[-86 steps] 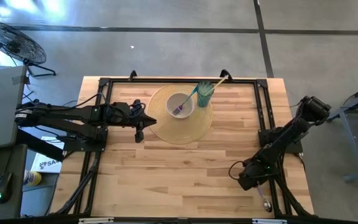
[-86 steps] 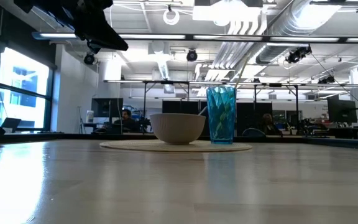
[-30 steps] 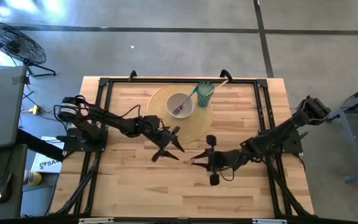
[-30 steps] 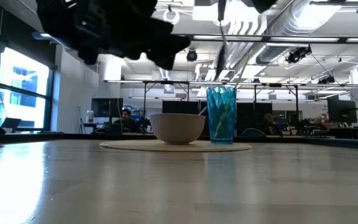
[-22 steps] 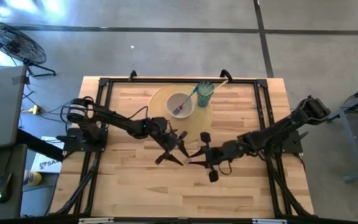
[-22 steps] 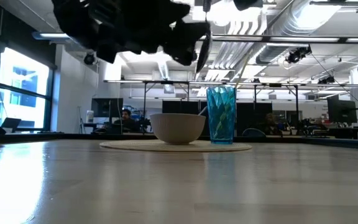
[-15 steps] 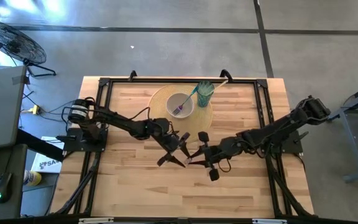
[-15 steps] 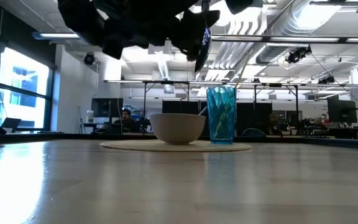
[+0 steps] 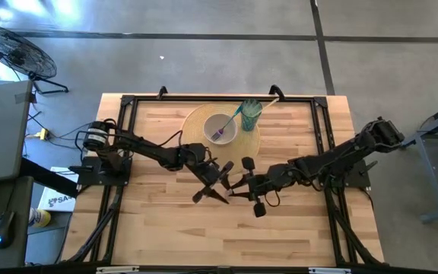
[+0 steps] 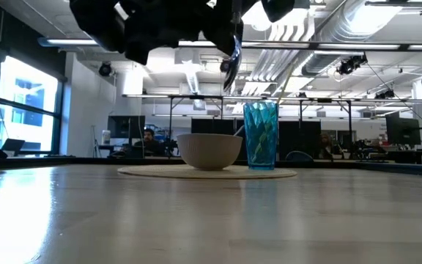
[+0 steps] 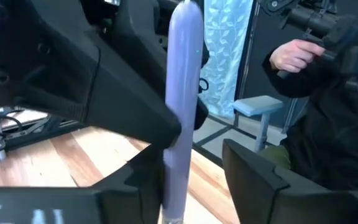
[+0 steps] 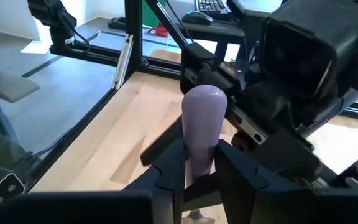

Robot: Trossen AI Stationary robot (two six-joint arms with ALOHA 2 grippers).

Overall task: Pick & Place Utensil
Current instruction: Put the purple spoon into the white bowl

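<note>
A spoon with a lavender handle [image 11: 182, 93] hangs in the air over the middle of the table. My right gripper [image 12: 201, 165] is shut on it, and its metal bowl end [image 10: 233, 53] points down in the low view. My left gripper [image 9: 220, 183] is open. It has come from the table's left, and its two fingers stand on either side of the handle, with a gap showing on one side. At the far middle, a cream bowl [image 9: 220, 128] with a purple fork in it and a teal tumbler [image 9: 250, 113] stand on a round mat [image 9: 238, 156]. My right gripper pinches the spoon's lavender handle [image 12: 199, 152] between its two fingers, coming from the table's right. The handle's rounded free end [image 12: 204, 96] sticks up above the fingertips. The spoon is lifted clear of the table.
Black frame rails [image 9: 322, 129] run along the table's left, right and far sides. In the left wrist view, a person's hand [image 11: 291, 56] holding a dark device shows in the room beyond the table. Bare wood [image 9: 204, 236] lies near the front edge.
My right gripper has carried the spoon a long way toward the table's left, clear of the table. My left gripper has moved toward the table's right to meet it, so that its fingers now stand around the handle.
</note>
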